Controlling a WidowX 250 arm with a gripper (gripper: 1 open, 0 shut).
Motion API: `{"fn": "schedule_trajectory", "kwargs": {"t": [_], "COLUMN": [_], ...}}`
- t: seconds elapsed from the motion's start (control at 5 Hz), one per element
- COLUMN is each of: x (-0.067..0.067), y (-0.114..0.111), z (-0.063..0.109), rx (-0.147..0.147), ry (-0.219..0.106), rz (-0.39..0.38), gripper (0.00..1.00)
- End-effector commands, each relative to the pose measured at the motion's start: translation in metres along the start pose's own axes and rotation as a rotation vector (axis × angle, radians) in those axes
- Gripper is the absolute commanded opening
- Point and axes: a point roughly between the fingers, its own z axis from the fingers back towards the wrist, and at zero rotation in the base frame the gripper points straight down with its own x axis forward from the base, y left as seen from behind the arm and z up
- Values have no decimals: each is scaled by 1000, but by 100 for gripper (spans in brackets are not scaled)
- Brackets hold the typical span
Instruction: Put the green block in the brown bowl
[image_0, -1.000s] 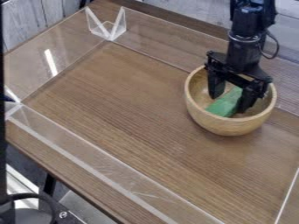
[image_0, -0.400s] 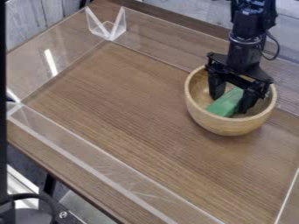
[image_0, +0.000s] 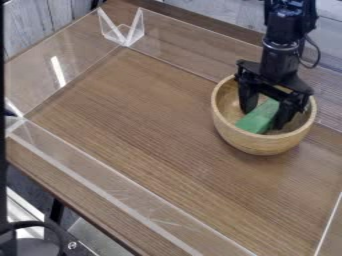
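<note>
The brown bowl (image_0: 257, 140) sits at the right side of the wooden table. Inside it lies the green block (image_0: 257, 120), leaning against the bowl's inner wall. My gripper (image_0: 269, 107) points straight down into the bowl, directly over the block. Its black fingers (image_0: 247, 97) stand wide apart on either side of the block, open, not pressing on it. The block's upper end is partly hidden behind the fingers.
A clear acrylic wall (image_0: 80, 165) rims the wooden table (image_0: 147, 120). A small clear acrylic stand (image_0: 122, 28) sits at the back left corner. The arm's black column (image_0: 285, 30) rises above the bowl.
</note>
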Motion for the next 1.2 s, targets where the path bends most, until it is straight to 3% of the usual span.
{"fn": "schedule_trajectory", "kwargs": {"t": [0.0,1.0], "x": [9,20], "y": [-4,-2], "z": [33,20], "rx": [0,-1], "ry": [-106,-112], "rz": [9,51], "gripper": [100,100]}}
